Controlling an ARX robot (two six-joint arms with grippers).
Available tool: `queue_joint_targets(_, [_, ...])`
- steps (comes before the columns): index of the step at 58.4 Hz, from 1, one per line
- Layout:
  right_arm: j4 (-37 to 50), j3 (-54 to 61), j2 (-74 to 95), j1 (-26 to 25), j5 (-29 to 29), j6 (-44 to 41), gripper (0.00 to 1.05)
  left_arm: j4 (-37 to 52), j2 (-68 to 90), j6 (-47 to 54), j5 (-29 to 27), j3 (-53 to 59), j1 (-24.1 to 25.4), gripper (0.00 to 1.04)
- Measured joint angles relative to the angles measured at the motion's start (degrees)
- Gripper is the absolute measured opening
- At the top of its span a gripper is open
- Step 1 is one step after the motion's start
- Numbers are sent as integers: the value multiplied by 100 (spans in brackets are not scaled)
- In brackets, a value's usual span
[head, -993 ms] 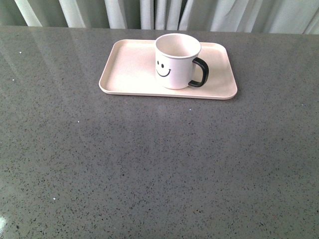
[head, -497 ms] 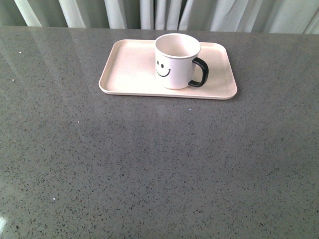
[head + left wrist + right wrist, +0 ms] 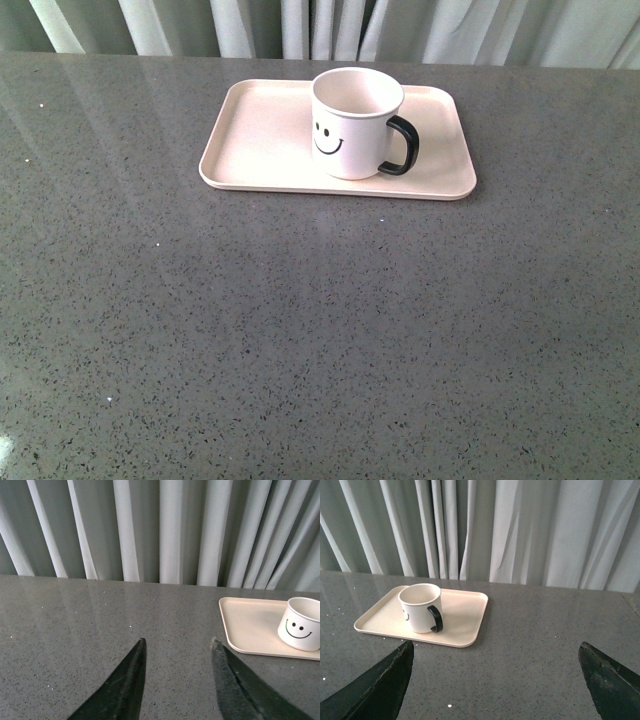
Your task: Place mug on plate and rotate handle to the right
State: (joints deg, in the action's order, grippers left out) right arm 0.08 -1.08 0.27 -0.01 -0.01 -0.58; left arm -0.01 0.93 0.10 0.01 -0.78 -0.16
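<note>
1. Front view: the mug (image 3: 355, 125) stands upright on the plate (image 3: 260, 140), a little right of its middle. The plate lies near the far edge of the surface (image 3: 300, 330). The handle (image 3: 400, 147) points right. Neither arm shows here.
2. Left wrist view: the left fingers (image 3: 125, 682) are spread apart with nothing between them, well apart from the plate.
3. Right wrist view: the right fingers (image 3: 385, 677) gape wide and empty, well short of the mug.
4. Progress: placing and turning both look done, and nothing seems left to do.
</note>
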Motion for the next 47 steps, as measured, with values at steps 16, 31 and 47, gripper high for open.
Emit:
queue_joint_targets(16, [-96,-37,74,-39,-160,-50,96,0,-2,0,0,0,0,96])
queue_joint_targets(31, [315,-2848,5630,-914,-2188,-1294,96,0,-2,2,0,0,2,96])
queue_joint_targets(47, [365,-5772,9879,98,-1029,-507,96,0,-2,2,0,0,2,96])
